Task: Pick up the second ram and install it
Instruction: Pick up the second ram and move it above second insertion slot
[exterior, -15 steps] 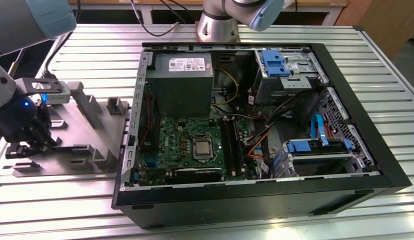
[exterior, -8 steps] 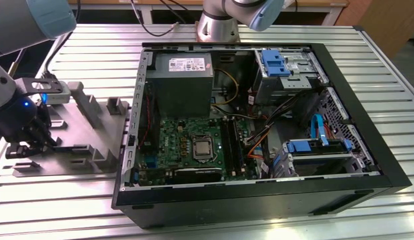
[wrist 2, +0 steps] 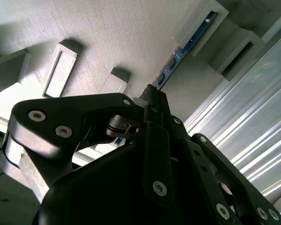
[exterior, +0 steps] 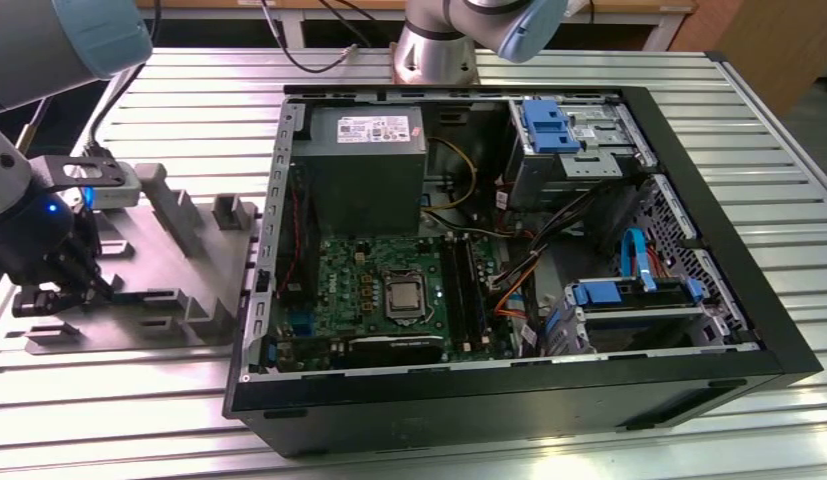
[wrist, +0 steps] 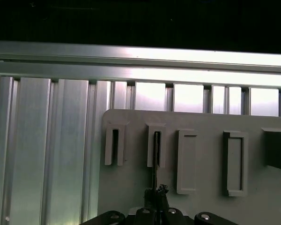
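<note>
One claw point(wrist 2: 152, 96): drawn in narrow, its tips meeting on the near end of the second ram point(wrist 2: 174, 58); I judge it pinched rather than merely touched.
Second ram: stands on edge on the grey fixture plate point(wrist 2: 107, 37), its far end seated in a slotted block point(wrist 2: 203, 23).
Long axis: in both wrist views I see the strip run straight away from the claw, in line with it.
Way to the case: from the exterior view, my claw point(exterior: 46, 300) hangs over the plate at the exterior view's left; the open computer case point(exterior: 520, 385) lies well apart to the exterior view's right.
Containers: the case holds the motherboard with its black memory slots point(exterior: 463, 295); I cannot tell what sits in them.
</note>
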You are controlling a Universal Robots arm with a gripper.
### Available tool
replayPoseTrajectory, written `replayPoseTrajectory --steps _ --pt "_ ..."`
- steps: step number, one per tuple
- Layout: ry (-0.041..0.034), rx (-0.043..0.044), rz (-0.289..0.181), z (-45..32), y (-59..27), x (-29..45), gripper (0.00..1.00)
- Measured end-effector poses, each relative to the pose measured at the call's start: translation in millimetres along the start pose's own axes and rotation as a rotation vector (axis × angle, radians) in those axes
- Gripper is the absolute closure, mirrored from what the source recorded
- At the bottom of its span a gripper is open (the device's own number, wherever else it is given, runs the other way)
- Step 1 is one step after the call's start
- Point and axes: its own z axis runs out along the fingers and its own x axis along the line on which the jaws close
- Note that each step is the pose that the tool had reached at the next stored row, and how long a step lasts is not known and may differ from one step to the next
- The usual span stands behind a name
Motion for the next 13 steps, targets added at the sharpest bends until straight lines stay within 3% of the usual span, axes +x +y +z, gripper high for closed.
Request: replayPoseTrajectory --steps 6,10,13 --pt "0.0000 0.0000 0.000 0.0 0.1 0.0 0.89" --pt "-0.0012 0.0016 0.058 0.4 0.1 0.0 0.89" --pt "-0.0014 0.0019 0.066 0.4 0.1 0.0 0.89"
